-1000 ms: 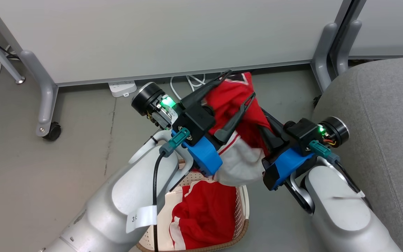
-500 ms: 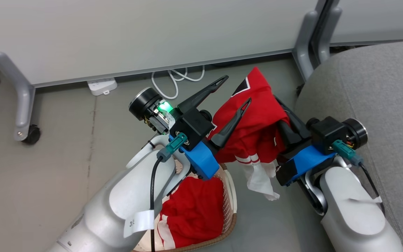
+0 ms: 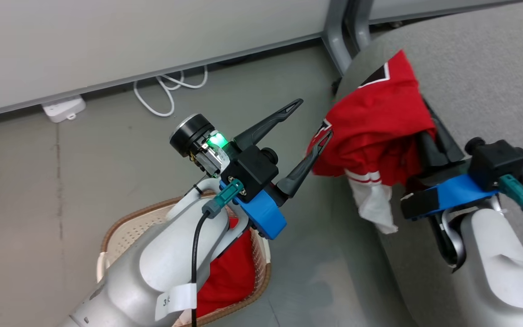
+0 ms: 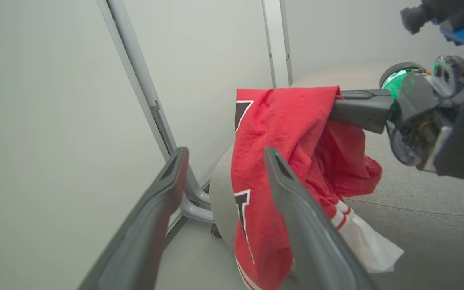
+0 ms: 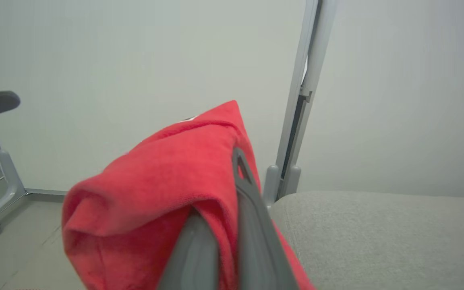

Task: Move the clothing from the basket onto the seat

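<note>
The right claw (image 5: 220, 209) was clamped shut on a red jersey (image 3: 375, 122). Its two dark fingers were pressed together with a fold of cloth bunched over and between them. The jersey hung from that one pinch, with its lettered red part draped over the fingers and its white end dangling below. That grip looked chosen to carry the soft thing as a bundle, clear of the floor, from the basket (image 3: 120, 227) across to the seat (image 3: 470, 68). The jersey was held up over the rounded near edge of the grey seat, partly above the cushion and partly out past it over the floor. Whether any of it touched the fabric could not be told, and it did not look laid down yet. The left claw (image 3: 314, 118) stood wide apart and held nothing, raised above the basket beside the jersey. Its nearer fingertip was just beside the jersey's left edge, and contact there could not be made out. Judging by that, the left arm had no part in the carry and was probably free to reach into the basket. The other red garment (image 3: 225, 277) lay in the basket on the floor, below the left forearm and well apart from both claws, so about half the job seemed left.
</note>
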`<state>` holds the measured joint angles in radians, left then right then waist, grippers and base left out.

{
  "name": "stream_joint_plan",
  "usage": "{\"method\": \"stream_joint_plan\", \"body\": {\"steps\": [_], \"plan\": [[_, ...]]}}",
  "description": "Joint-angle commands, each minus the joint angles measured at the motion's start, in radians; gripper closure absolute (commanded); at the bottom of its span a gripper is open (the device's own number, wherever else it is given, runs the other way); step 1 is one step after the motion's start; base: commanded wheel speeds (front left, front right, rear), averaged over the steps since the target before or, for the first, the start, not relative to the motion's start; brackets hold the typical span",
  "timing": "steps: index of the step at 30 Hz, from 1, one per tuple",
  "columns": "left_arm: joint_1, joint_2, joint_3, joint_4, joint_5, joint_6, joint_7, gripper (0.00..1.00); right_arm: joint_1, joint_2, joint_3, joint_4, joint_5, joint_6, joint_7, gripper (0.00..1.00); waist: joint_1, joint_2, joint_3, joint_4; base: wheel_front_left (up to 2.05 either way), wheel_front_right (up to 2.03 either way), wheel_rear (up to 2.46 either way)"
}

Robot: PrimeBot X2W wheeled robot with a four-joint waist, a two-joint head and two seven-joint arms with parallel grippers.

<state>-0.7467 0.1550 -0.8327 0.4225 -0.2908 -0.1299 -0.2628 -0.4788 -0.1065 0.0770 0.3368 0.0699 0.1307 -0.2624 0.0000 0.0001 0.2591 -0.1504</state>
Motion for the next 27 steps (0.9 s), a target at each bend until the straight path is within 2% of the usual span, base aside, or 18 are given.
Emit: {"method": "stream_joint_plan", "body": {"steps": [1,14,27], "plan": [[-0.003,0.006,-0.005,-0.005,-0.003,-0.001,-0.003,0.00,0.018,0.003,-0.018,-0.017,-0.007,0.000,-0.004,1.00,0.0000,-0.0001,0.025,-0.034,0.00,0.00,0.00],[-0.010,0.023,-0.063,-0.021,-0.005,-0.001,-0.003,0.00,0.115,0.029,-0.202,-0.141,-0.022,0.000,-0.004,1.00,0.0000,-0.0001,0.074,-0.152,0.00,0.00,0.00],[-0.019,0.019,-0.102,-0.015,-0.009,-0.001,-0.003,0.00,0.178,0.051,-0.265,-0.175,-0.020,0.000,-0.004,1.00,0.0000,-0.0001,0.105,-0.182,0.00,0.00,0.00]]}}
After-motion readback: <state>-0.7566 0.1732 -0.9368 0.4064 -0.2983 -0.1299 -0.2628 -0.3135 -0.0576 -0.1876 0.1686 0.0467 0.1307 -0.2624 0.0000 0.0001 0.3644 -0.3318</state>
